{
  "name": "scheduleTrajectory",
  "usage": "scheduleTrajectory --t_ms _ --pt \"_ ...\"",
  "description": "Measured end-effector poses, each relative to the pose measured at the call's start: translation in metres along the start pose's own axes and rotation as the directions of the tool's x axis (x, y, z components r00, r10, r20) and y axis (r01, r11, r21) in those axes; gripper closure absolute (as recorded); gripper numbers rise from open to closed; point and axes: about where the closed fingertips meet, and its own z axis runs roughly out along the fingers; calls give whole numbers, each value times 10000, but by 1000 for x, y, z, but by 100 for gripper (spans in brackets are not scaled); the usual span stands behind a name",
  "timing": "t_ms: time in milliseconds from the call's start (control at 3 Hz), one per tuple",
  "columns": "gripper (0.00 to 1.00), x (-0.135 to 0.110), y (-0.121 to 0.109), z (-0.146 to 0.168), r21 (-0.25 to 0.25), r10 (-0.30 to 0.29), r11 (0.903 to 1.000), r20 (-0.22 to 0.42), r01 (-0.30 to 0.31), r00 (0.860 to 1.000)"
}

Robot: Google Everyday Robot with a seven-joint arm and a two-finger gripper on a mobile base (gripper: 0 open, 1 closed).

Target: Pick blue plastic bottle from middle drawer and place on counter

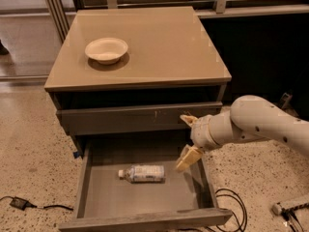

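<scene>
The blue plastic bottle lies sideways in the middle drawer. The gripper hangs just right of it, fingers spread and empty. The bottle is probably light, slippery and crushable, so it is best pinched gently across its labelled middle.

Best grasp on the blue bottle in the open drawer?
Likely best: grip the blue plastic bottle across its labelled mid-body, coming from above. It lies on its side on the middle drawer floor, cap left. The gripper, open, hangs over the drawer's right side.
</scene>
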Motion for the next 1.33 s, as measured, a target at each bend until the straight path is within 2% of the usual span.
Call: scheduleTrajectory --t_ms 333,667,1333 --pt "0 0 0 0 0 0 10000 0 0 10000" --pt "0 5 10 28 -263 88 9996 -67 -89 9999" --pt "0 19 27 108 -874 -156 9961 -279 131 9995"
